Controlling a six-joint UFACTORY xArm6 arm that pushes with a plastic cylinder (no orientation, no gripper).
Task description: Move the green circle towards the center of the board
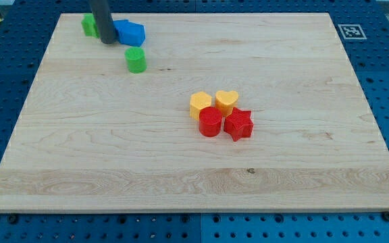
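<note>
The green circle (136, 60) stands on the wooden board (113, 148) in the upper left part of the view. My tip (107, 41) rests on the board up and to the left of it, a short gap away. The rod stands between a second green block (88, 25) on its left and a blue block (130, 32) on its right, and hides part of each.
Near the board's middle sits a tight cluster: a yellow hexagon (200, 105), a yellow heart (226, 101), a red circle (210, 122) and a red star (238, 124). A fiducial marker (350, 31) is at the top right corner.
</note>
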